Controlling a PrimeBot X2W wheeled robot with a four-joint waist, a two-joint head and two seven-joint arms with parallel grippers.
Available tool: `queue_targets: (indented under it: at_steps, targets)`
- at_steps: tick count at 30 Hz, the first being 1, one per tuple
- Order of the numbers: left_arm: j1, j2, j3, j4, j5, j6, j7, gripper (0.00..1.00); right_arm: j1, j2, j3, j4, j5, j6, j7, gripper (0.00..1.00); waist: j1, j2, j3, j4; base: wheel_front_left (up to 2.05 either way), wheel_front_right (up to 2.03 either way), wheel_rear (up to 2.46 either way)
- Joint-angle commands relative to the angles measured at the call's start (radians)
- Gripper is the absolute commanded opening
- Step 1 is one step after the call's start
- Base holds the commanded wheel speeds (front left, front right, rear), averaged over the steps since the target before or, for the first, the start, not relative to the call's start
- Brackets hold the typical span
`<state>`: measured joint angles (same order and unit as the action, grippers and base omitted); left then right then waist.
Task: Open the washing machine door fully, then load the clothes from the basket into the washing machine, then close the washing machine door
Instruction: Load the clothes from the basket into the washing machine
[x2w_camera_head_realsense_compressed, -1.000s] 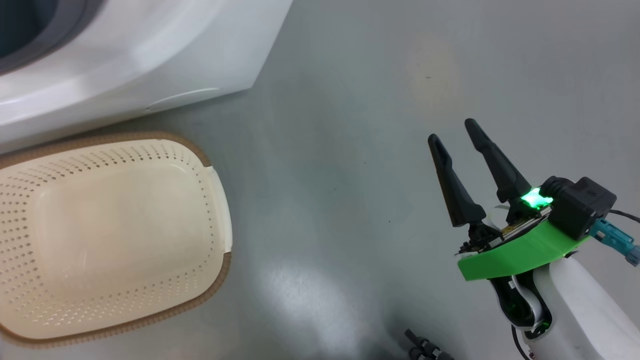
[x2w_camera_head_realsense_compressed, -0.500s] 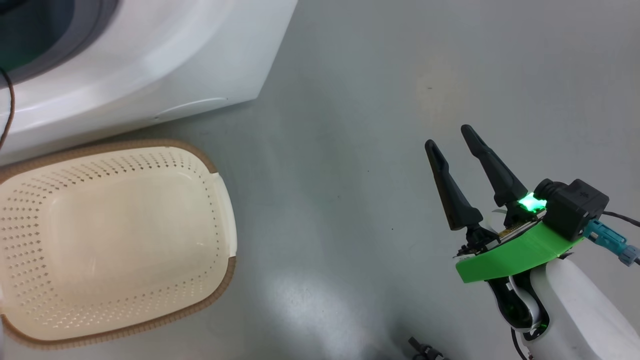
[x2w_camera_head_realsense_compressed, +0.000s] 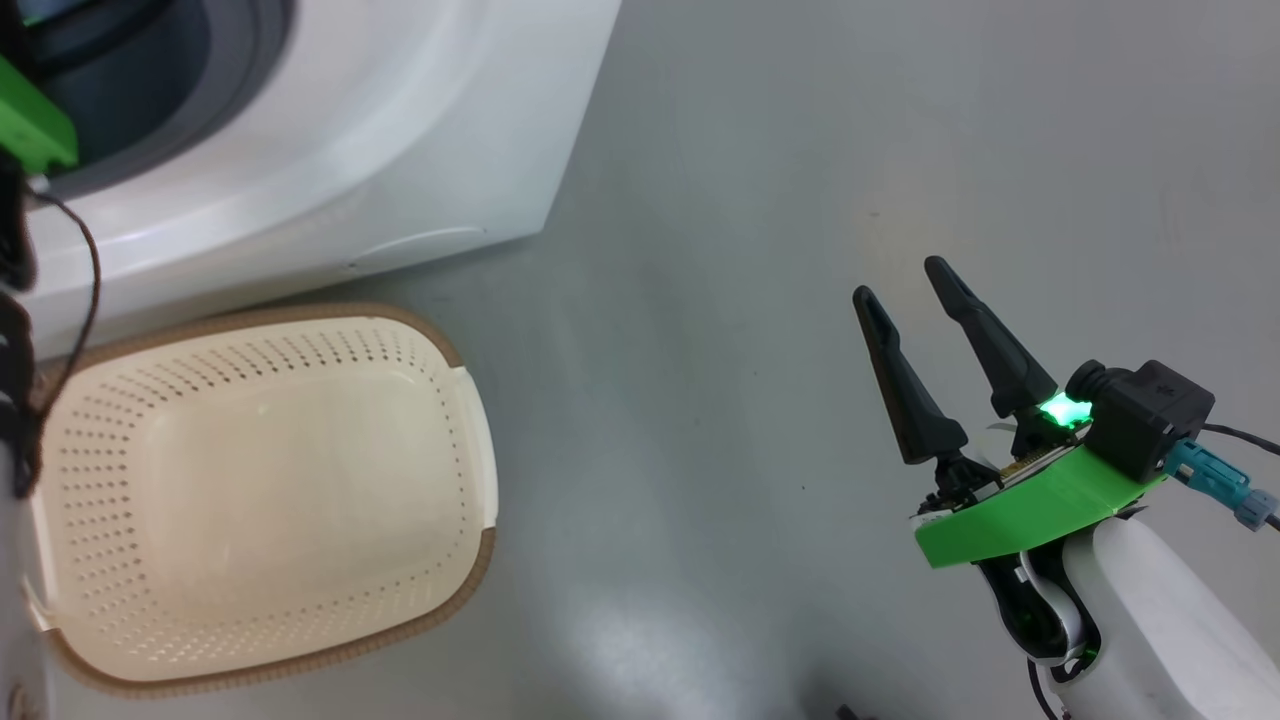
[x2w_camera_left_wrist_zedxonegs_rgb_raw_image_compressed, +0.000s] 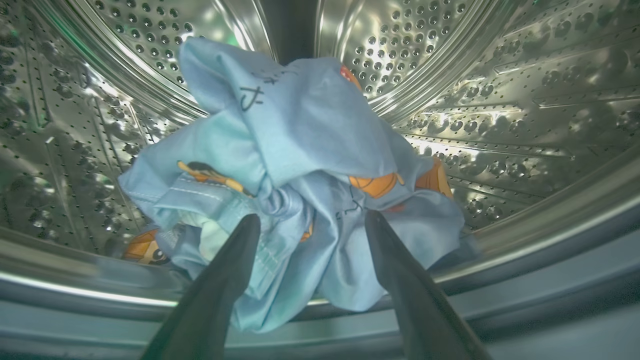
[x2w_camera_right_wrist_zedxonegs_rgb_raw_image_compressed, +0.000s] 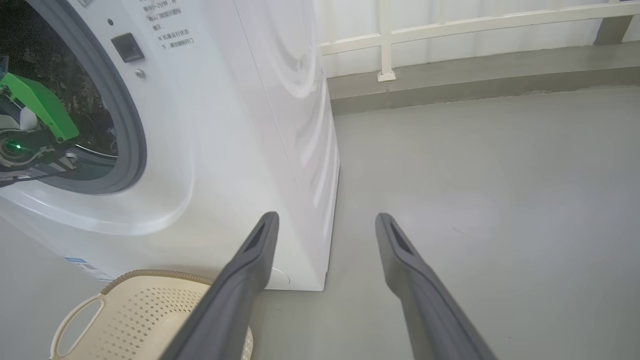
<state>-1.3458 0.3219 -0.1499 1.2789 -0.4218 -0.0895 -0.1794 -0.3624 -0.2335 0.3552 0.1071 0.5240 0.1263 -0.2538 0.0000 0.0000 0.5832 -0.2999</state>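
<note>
Crumpled light blue clothes (x2w_camera_left_wrist_zedxonegs_rgb_raw_image_compressed: 310, 150) with orange figures lie inside the steel drum (x2w_camera_left_wrist_zedxonegs_rgb_raw_image_compressed: 500, 100), one fold draped over its front lip. My left gripper (x2w_camera_left_wrist_zedxonegs_rgb_raw_image_compressed: 311, 220) is open, its two fingers spread just in front of the cloth and holding nothing. The white washing machine (x2w_camera_head_realsense_compressed: 350, 130) stands at the upper left of the head view. The cream basket (x2w_camera_head_realsense_compressed: 110, 430) on the floor below it has nothing in it. My right gripper (x2w_camera_head_realsense_compressed: 902, 280) hangs open over bare floor on the right. The washing machine door is out of view.
My left arm's green wrist mount (x2w_camera_right_wrist_zedxonegs_rgb_raw_image_compressed: 37, 107) sits in the machine's opening, ringed by the grey gasket (x2w_camera_right_wrist_zedxonegs_rgb_raw_image_compressed: 132, 125). The basket (x2w_camera_right_wrist_zedxonegs_rgb_raw_image_compressed: 150, 305) stands right against the machine's front. Grey floor (x2w_camera_head_realsense_compressed: 750, 200) stretches right of the machine to a white railing (x2w_camera_right_wrist_zedxonegs_rgb_raw_image_compressed: 450, 27).
The head camera has shifted, bringing the left arm's green mount and cable into view at the machine's opening. My left gripper has gone from shut to open. The right gripper has barely moved.
</note>
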Motion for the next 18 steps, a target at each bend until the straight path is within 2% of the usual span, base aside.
queue_targets:
  at_steps: [1,9,18]
  targets:
    - [0.026,0.035,0.003,-0.014,-0.003,-0.008,-0.021,1.00,0.016,-0.018,0.020,-0.014,0.003,0.004,-0.008,1.00,0.0000,0.0000,-0.024,0.012,0.00,0.00,0.00]
    - [0.117,0.015,0.003,-0.026,-0.023,-0.027,-0.073,1.00,0.021,-0.037,0.018,-0.003,0.011,0.004,-0.008,1.00,0.0000,0.0000,-0.103,0.031,0.00,0.00,0.00]
    - [0.267,0.008,0.021,-0.155,-0.043,-0.038,-0.082,1.00,0.029,-0.060,0.012,0.014,0.021,0.004,-0.008,1.00,0.0000,0.0000,-0.214,0.058,0.00,0.00,0.00]
